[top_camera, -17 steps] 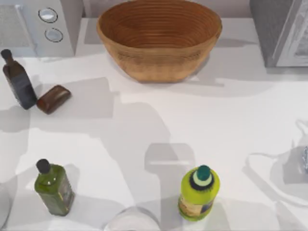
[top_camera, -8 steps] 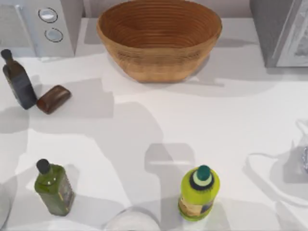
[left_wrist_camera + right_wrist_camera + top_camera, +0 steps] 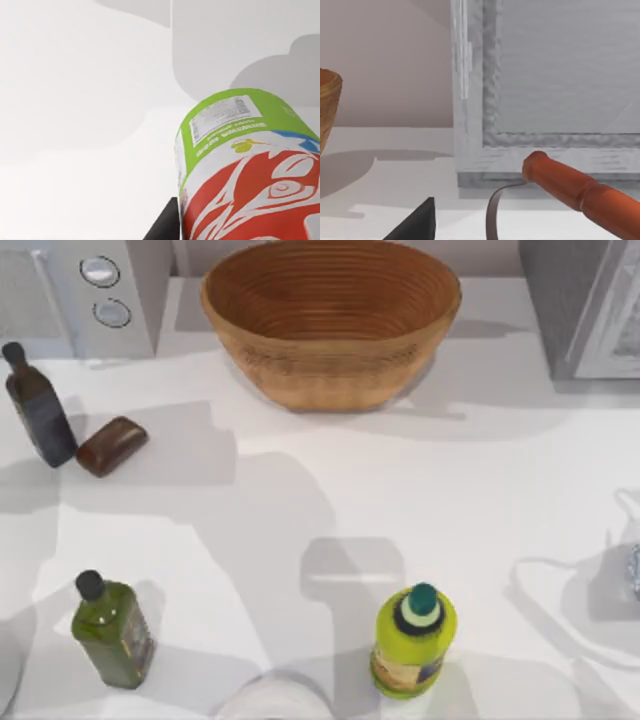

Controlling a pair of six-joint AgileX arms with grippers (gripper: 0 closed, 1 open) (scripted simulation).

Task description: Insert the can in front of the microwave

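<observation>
nothing has shifted on the white table — basket unmoved.

Wicker-looking ribbed basket, glossy printed can, and shiny green glass oil bottle on the matt white table.

The can sits close under the left wrist camera, above the white table: lime-green at the far end with a white label patch of small print, then a white band, then red with white swirls nearer the lens. It looks tilted, though its ends are cut off, so I can't be sure.

The microwave stands at the table's far left corner, two round dials on its panel.
</observation>
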